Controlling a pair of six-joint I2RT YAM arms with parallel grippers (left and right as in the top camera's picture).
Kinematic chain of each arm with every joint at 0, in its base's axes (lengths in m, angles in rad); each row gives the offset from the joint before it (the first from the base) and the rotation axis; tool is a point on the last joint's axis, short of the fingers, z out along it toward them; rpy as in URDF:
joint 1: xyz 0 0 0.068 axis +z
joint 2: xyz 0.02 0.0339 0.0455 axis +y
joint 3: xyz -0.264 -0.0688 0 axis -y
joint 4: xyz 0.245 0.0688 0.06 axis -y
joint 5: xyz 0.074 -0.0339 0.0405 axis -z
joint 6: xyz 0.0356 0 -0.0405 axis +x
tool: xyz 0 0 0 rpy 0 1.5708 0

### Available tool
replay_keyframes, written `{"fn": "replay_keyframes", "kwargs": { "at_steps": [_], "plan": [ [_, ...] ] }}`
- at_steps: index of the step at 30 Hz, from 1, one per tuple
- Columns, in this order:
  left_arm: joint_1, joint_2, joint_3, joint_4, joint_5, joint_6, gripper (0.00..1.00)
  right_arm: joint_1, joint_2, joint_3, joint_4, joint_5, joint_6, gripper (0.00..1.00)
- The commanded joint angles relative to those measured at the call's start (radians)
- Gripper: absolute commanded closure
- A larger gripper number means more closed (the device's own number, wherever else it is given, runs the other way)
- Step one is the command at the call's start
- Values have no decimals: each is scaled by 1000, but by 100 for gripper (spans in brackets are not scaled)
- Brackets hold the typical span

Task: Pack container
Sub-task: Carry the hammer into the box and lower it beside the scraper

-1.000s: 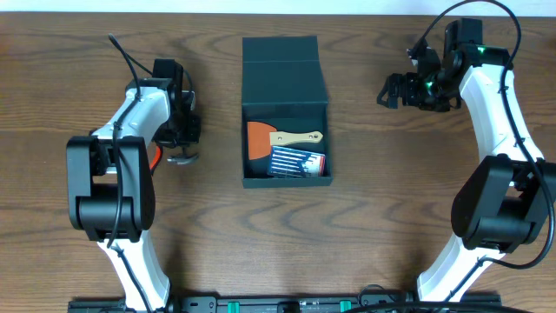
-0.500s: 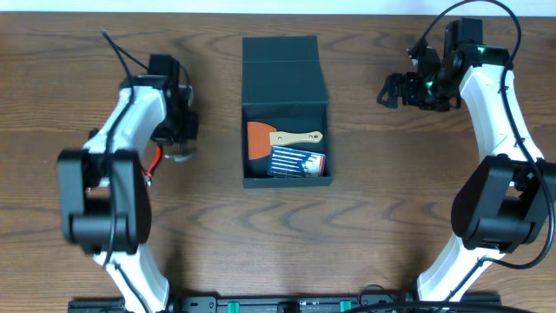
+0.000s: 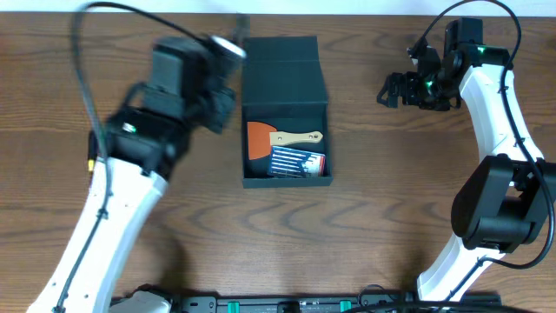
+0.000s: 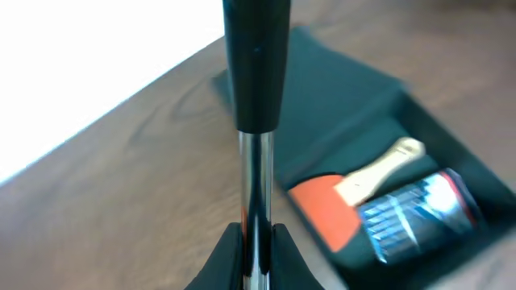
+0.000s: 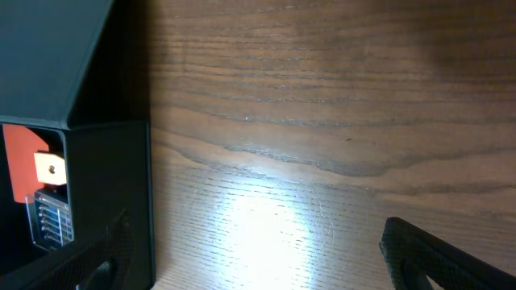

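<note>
Lying open, the dark teal container (image 3: 285,74) holds a wooden-handled tool (image 3: 300,137).

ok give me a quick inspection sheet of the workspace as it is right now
surface: brown wooden table, bare wood right of the box, a black and yellow tool at the far left
job's things: dark teal container, lid flap open; inside lie an orange-bladed scraper with a pale wooden handle and a blue and red pack
clutter: nothing else seen
grippers: left gripper shut on the metal shaft of a black-handled tool, beside the lid, blurred in the overhead view; right gripper open and empty, to the container's right
cables: black cable loops over the left arm; another loops over the right arm
surroundings: white strip beyond the far edge; dark rail at the near edge
</note>
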Motion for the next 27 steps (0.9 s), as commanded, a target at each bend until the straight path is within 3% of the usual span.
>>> {"fn": "replay_keyframes", "kwargs": {
  "at_steps": [1,6,15,22,27],
  "plan": [
    [-100,55,2,0,-55,215,94,8,0,-7,0,-19,14,1],
    [-195,172,1,2,-63,374,94,8,0,-7,-1,-19,14,1],
    [-211,390,1,-26,-99,374,94,8,0,-7,0,-18,14,1],
    [-211,487,1,-23,-98,513,94,8,0,-7,11,-18,14,1],
    [-211,537,1,-21,-99,512,94,8,0,-7,11,-18,13,1]
  ]
}}
